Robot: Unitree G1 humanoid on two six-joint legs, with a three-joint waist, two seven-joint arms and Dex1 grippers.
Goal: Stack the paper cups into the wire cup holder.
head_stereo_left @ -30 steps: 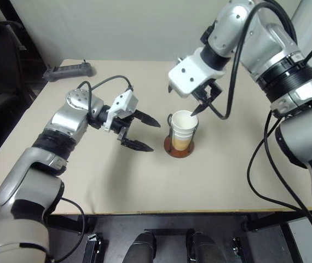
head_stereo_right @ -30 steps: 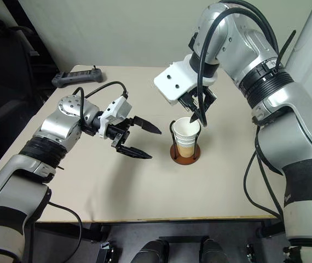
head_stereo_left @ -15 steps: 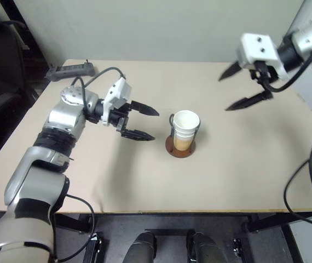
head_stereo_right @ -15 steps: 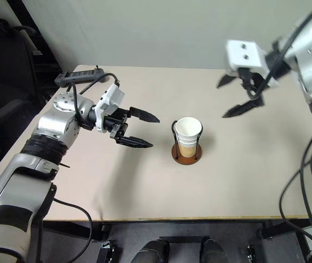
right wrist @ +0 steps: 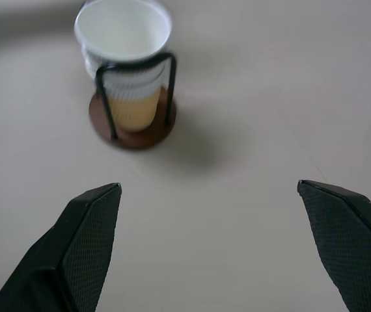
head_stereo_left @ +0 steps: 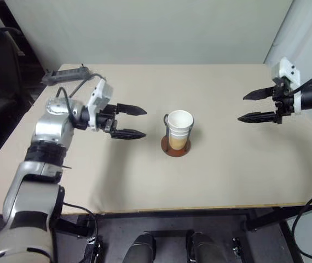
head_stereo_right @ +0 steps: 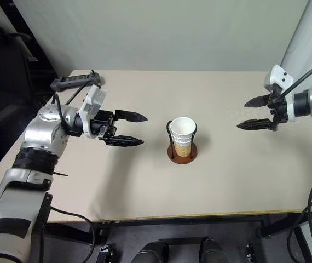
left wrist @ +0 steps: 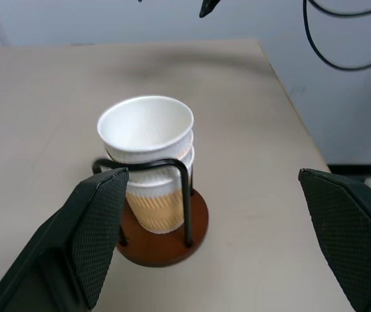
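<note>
Fingers of both grippers, left (head_stereo_left: 137, 121) and right (head_stereo_left: 251, 106), were wide open and held nothing. Cups (head_stereo_left: 179, 128) sat stacked in the holder (head_stereo_left: 175, 148) mid-frame.

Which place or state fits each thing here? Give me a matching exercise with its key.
Things:
1. cups
2. left gripper
3. right gripper
4. power strip

Places or states:
A. open, to the right of the holder
B. at the table's far left corner
C. nested in the holder
D. open, to the left of the holder

Pairs: 1-C, 2-D, 3-A, 4-B
</note>
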